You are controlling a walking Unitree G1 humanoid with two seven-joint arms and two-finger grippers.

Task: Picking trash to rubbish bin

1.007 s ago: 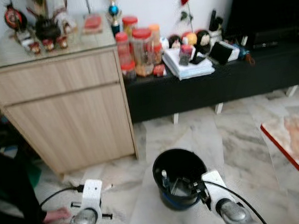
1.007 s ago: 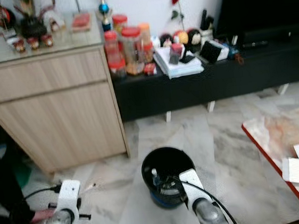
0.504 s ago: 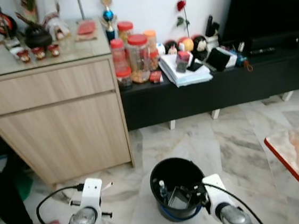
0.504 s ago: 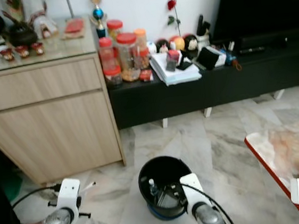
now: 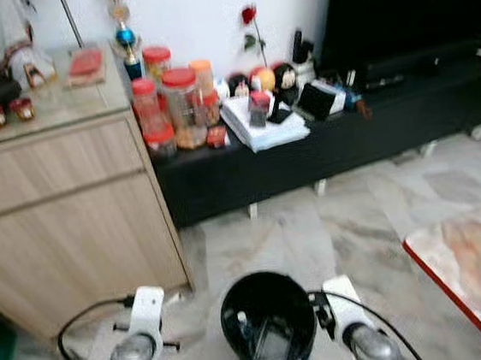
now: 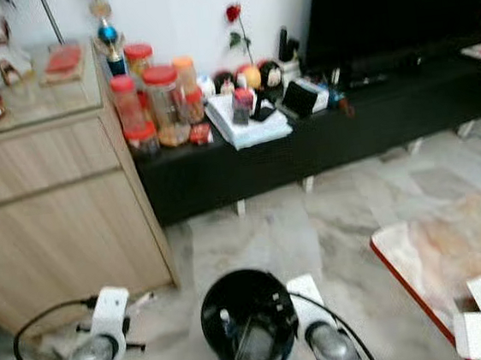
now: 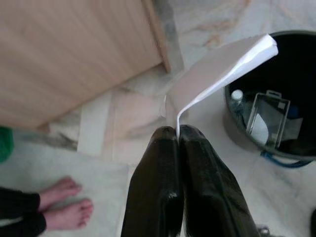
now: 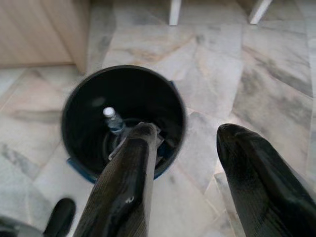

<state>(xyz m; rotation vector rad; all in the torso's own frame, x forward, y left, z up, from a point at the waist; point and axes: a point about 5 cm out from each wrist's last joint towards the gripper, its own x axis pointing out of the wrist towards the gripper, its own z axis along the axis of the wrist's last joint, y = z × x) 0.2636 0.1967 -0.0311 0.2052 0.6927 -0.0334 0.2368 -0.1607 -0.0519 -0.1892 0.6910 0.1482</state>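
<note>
Left jaws [image 7: 177,132] pinch a white paper scrap [image 7: 224,66] just short of the bin [image 7: 291,148]; right jaws [image 8: 190,148] hang spread above it. The view has swung right since a second ago, so the drop looks near.

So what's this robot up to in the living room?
It is collecting trash. Its left gripper is shut on a piece of white paper, held beside a black bin on the marble floor. The bin already holds a small bottle and clear packaging. The right gripper hangs open over the bin.

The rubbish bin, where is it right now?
The rubbish bin stands on the marble floor low in the eye views, beside the right end effector, before the black bench.
</note>
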